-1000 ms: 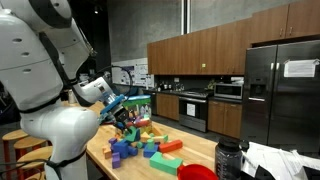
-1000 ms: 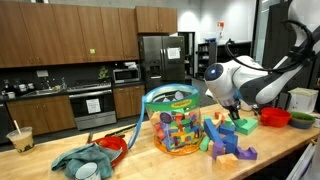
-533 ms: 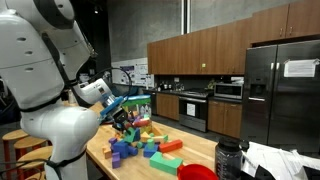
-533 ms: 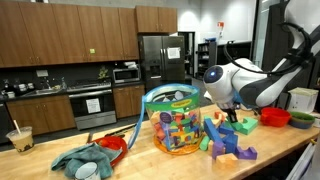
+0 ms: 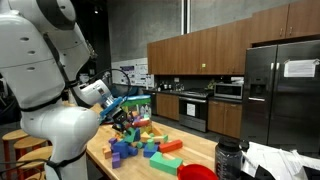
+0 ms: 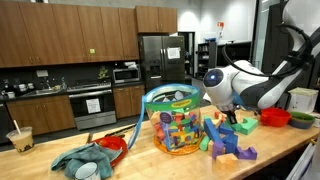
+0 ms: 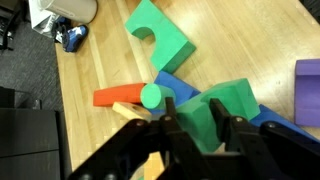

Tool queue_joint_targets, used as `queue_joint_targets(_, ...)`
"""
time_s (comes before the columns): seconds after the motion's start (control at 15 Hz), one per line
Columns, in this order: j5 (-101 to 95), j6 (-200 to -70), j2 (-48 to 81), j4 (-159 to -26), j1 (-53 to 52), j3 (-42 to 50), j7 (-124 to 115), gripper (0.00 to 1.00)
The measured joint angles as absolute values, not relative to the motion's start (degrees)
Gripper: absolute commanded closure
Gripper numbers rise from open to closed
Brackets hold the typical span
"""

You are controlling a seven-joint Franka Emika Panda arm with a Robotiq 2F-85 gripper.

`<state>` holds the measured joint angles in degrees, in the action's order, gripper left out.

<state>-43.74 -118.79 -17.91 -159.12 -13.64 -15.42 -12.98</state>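
In the wrist view my gripper [image 7: 197,118] is shut on a green block [image 7: 222,105], one finger on each side of it, over a wooden counter [image 7: 95,62]. Beneath and beside it lie a blue block [image 7: 180,88], a green cylinder [image 7: 150,96], an orange bar [image 7: 118,96], a tan piece [image 7: 128,108] and a larger green arch block [image 7: 158,38]. A purple block [image 7: 308,88] is at the right edge. In both exterior views the gripper [image 5: 124,117] [image 6: 230,118] hangs low over a pile of coloured blocks [image 5: 145,143] [image 6: 228,141].
A clear tub with a blue rim [image 6: 175,120] holds many blocks. A grey cloth [image 6: 85,160], a red bowl [image 6: 275,117], a green bowl [image 6: 244,126] and a drink cup [image 6: 18,138] stand on the counter. A red bowl [image 5: 198,171] and a dark jar [image 5: 229,158] stand near the counter's end.
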Motion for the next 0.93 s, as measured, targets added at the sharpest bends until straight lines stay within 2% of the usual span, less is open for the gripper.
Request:
queue_joint_targets(0.4,-47.9,-118.4,-16.9,-159.1,-13.6,-16.1,-13.5,0.87)
queue_joint_targets(0.47,-48.4,-118.4,-16.8,-159.1,-13.6,-16.2,-13.6,0.37)
queue_joint_targets(0.53,-48.7,-118.4,-16.7,-159.1,-13.6,-16.2,-13.6,0.36)
queue_joint_targets(0.93,-49.4,-118.4,-16.6,-159.1,-13.7,-16.2,-13.7,0.01)
